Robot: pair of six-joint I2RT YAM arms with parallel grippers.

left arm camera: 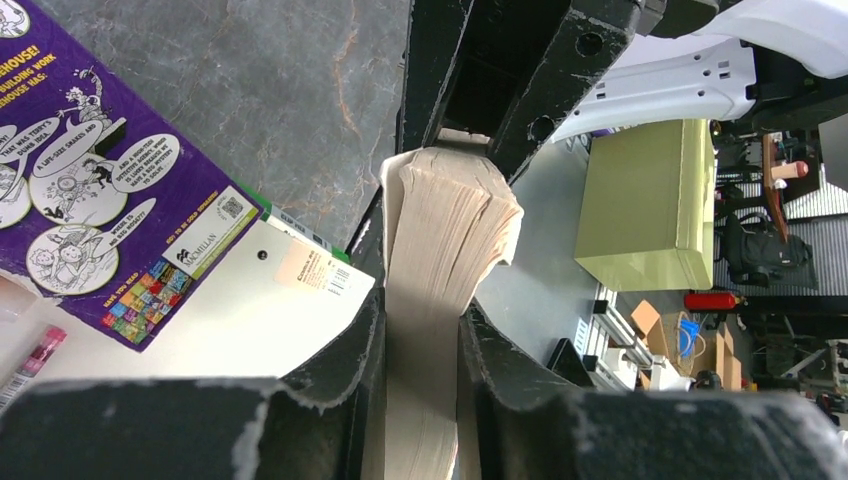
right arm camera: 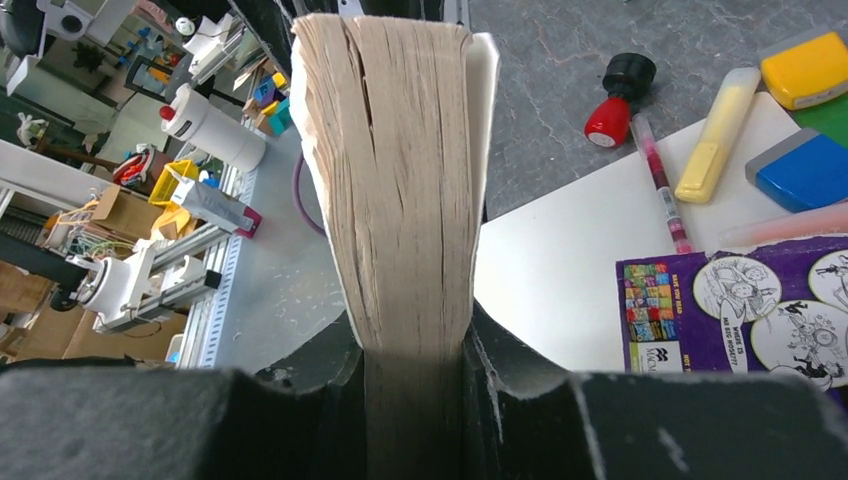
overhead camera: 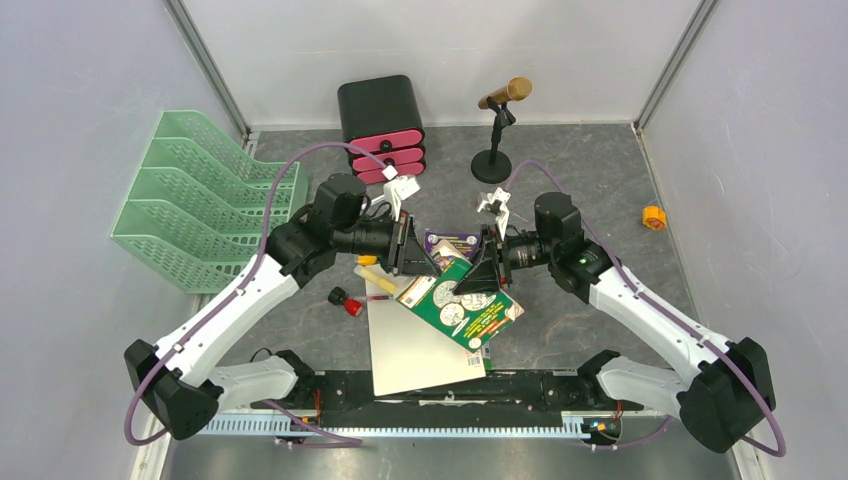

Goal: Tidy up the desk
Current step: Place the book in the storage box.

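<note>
While the grey counter (overhead camera: 600, 180) lies under everything, the green book (overhead camera: 462, 305) is held over its middle. Left end effector (overhead camera: 412, 262) at nine o'clock and right end effector (overhead camera: 482, 272) at three o'clock both pinch its pages, probably to pass it from the right one to the left.

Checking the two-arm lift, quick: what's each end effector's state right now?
Left end effector: closed on the green book.
Right end effector: closed on the same green book.
</note>
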